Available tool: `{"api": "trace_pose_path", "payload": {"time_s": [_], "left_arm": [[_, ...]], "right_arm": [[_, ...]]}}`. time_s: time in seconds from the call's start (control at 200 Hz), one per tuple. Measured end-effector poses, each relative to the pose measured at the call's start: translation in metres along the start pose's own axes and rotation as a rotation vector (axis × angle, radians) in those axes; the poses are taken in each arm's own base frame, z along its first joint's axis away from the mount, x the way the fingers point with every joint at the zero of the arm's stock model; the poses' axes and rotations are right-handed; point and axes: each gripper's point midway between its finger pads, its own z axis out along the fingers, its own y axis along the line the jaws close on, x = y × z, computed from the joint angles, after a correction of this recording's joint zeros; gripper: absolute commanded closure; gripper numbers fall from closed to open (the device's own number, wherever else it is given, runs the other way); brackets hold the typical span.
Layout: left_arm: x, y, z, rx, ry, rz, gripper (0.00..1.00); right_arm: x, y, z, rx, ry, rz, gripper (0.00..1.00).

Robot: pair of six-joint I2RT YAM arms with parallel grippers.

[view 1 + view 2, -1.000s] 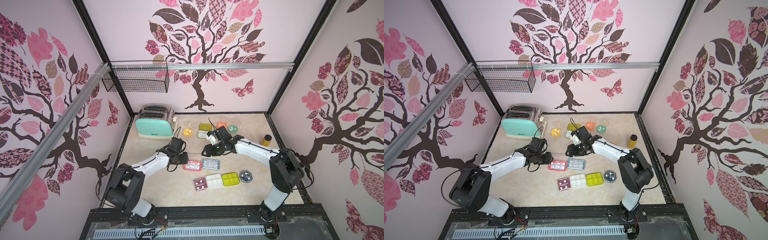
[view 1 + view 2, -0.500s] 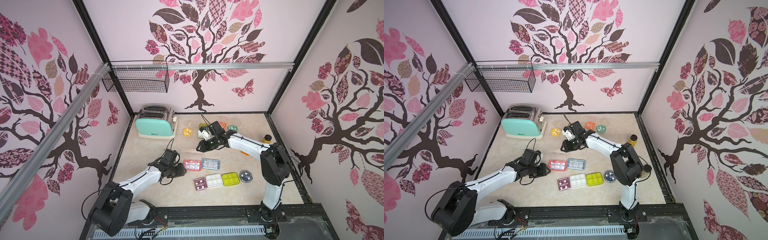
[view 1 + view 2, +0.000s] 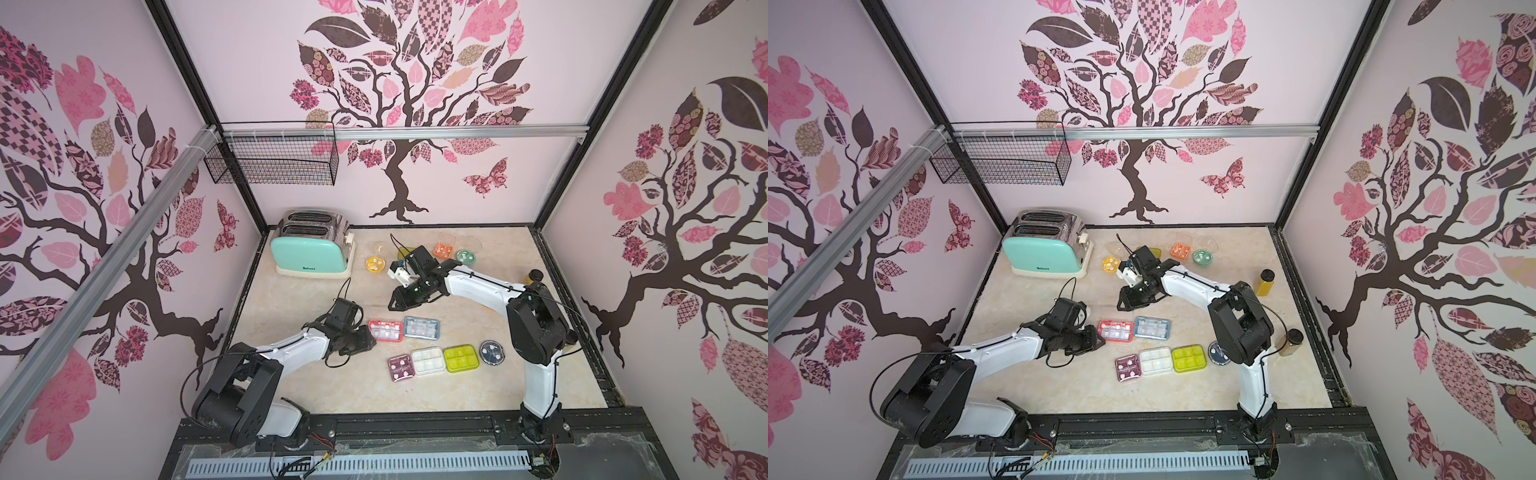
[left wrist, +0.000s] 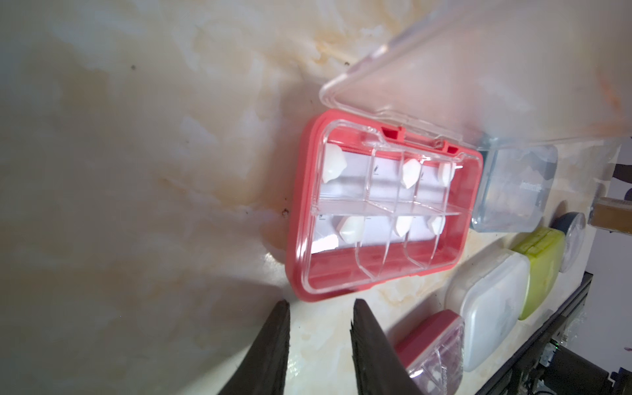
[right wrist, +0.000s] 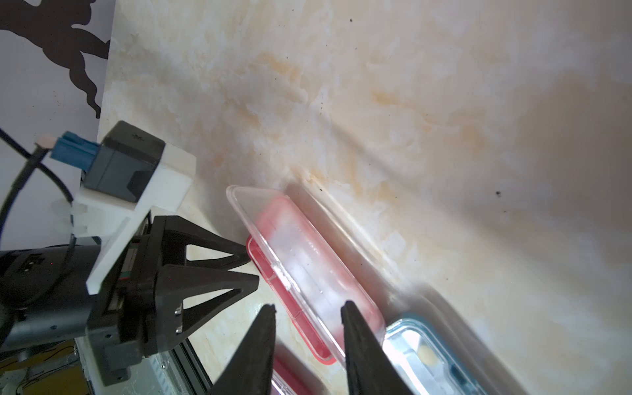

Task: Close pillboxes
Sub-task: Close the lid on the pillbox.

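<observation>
The left gripper (image 4: pixel 320 303) has its fingers apart and empty. The coral-red pillbox (image 4: pixel 386 205), with its clear lid (image 4: pixel 478 85) raised, lies just beyond their tips. The right gripper (image 5: pixel 308 304) has its fingers apart and empty too, and the same box lies beyond them, with a blue pillbox (image 5: pixel 427 349) just beside it.

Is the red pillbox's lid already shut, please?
No, the left wrist view shows the red pillbox with its clear lid standing raised off it.

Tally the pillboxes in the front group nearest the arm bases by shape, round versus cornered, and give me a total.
Round: 1, navy pillbox
Cornered: 5, pink pillbox, blue pillbox, maroon pillbox, white pillbox, yellow-green pillbox
Total: 6
</observation>
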Motion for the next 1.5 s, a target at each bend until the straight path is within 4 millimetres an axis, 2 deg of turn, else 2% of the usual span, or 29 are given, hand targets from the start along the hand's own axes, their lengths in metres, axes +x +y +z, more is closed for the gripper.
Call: {"api": "trace_pose_path", "payload": {"time_s": [0.79, 1.08, 1.256, 1.426, 1.496], "left_arm": [[-0.003, -0.003, 0.003, 0.016, -0.009, -0.007, 0.69], [-0.002, -0.007, -0.013, 0.027, -0.035, 0.001, 0.69], [0.009, -0.001, -0.02, 0.016, -0.023, -0.011, 0.69], [0.014, 0.005, -0.028, -0.014, -0.025, -0.015, 0.66], [0.016, 0.008, -0.029, -0.033, -0.02, -0.014, 0.62]], "right_arm": [[0.02, 0.012, 0.012, 0.051, 0.04, -0.046, 0.65], [0.029, 0.016, 0.018, 0.047, 0.051, -0.046, 0.65], [0.045, 0.01, 0.029, 0.047, 0.069, -0.018, 0.64], [0.051, 0.006, 0.034, 0.053, 0.072, 0.011, 0.56], [0.05, 0.005, 0.032, 0.061, 0.061, 0.02, 0.49]]}}
